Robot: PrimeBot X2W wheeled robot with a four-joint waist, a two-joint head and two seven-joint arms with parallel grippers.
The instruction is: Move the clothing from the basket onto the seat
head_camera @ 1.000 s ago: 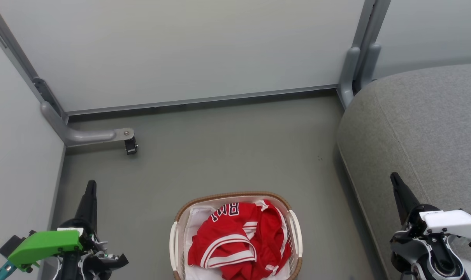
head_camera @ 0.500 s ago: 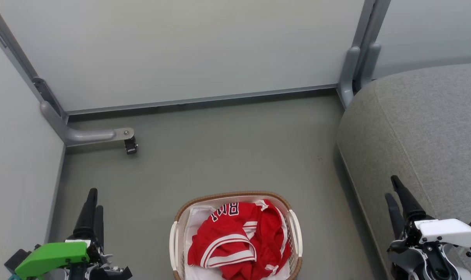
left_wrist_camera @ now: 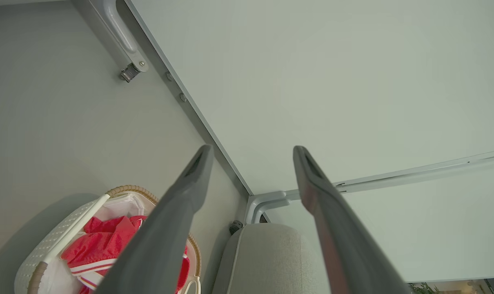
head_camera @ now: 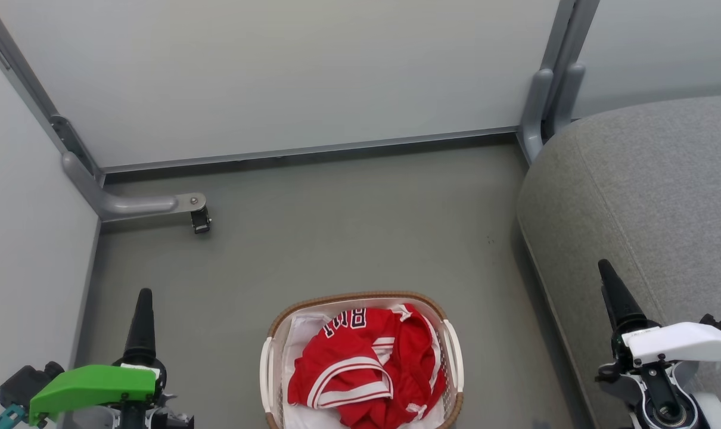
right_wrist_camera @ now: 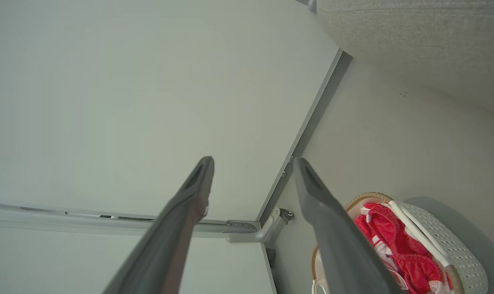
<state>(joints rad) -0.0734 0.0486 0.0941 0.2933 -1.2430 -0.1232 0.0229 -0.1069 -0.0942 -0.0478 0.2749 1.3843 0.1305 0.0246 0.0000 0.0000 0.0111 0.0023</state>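
One basket stands on the floor and holds the clothing, two red garments. One seat sits near it on the right. Two tools, left gripper and right gripper, are released, grasping nothing.

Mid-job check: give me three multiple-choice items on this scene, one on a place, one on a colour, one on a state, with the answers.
1. Relative to the seat, the basket stands: A on it; B on the floor to its left; C behind it.
2. The clothing is: A blue; B red with white trim; C black.
3. The left end effector and right end effector are: A both open and empty; B both shut on clothing; C one open, one shut.

Answers: 1 B, the head view shows the basket on grey floor left of the seat. 2 B, red fabric with white stripes lies in the basket. 3 A, each wrist view shows jaws apart, nothing between.
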